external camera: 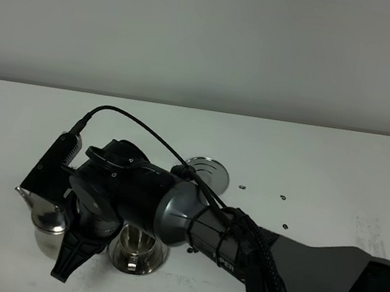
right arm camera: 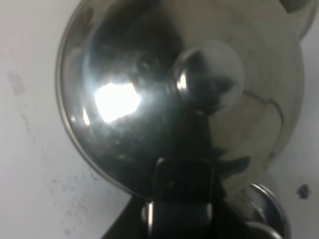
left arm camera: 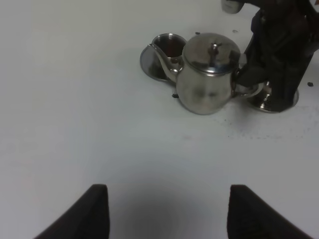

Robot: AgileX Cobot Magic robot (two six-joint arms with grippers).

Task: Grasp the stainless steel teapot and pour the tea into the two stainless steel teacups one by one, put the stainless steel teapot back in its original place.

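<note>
On the white table (external camera: pixel 339 178), one stainless steel teapot (left arm camera: pixel 207 82), two steel teacups and one flat steel disc (external camera: pixel 205 172) share the scene with two robot arms. The right gripper (left arm camera: pixel 246 74), reaching across from the right to the left half of the table, is clamped on the teapot's loop handle. The pot stands close to upright with its knobbed lid (right arm camera: pixel 124 99) on; whether its base touches the table cannot be told. Its thin spout (left arm camera: pixel 162 57) points at the first teacup (left arm camera: pixel 169 45), which sits on a round saucer (left arm camera: pixel 145 62) just beside the pot. The spout's tip is at the cup's rim, and the cup's inside looks dark, though whether that is tea or a reflection is unclear. The second teacup (external camera: pixel 135 241) stands on its own saucer (external camera: pixel 136 262) on the handle side of the pot, largely under the right arm; what it holds cannot be seen. The disc lies farther back on the table, apart from pot and cups. The left gripper (left arm camera: pixel 169 214) hangs well apart from the group, its two dark fingers (left arm camera: pixel 97 214) spread wide with only table between them. A few small dark specks (external camera: pixel 283 198) dot the table to the right of the disc.
</note>
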